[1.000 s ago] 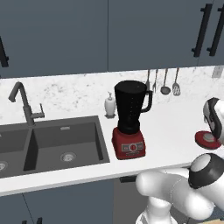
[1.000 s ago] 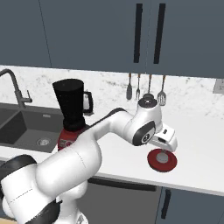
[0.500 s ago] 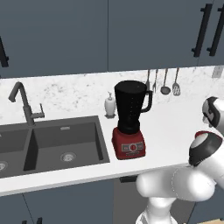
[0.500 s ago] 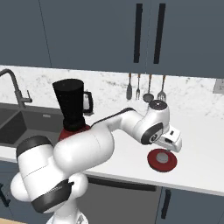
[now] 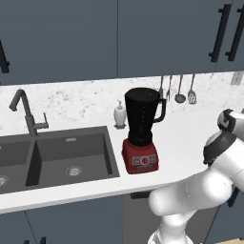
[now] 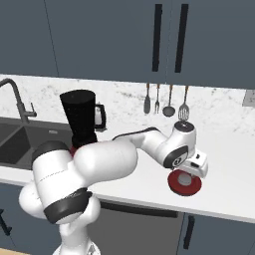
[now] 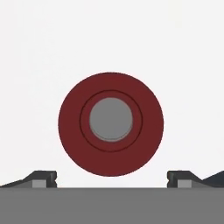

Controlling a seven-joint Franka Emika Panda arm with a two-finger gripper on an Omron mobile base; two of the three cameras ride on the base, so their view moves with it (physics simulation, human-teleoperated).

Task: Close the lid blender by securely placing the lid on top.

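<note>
**Gripper above the lid, grasp not yet made**

The task seems to be at its beginning. The lid (image 7: 111, 124), a round red cap with a grey centre, lies flat on the white tabletop (image 6: 234, 164), well apart from the blender (image 5: 141, 129). In the hand view the gripper (image 7: 111, 177) looks straight down on the lid, and its two dark fingertips (image 7: 43, 177) stand wide apart, one on each side, with nothing between them. In the right base view the hand is just above the lid (image 6: 185, 183). The black jar stands upright on its red base beside the sink (image 5: 57, 155), and its rim is uncovered. What is left, as I judge it: to come down, grasp the lid, carry it over to the jar and seat it on the rim.
</note>
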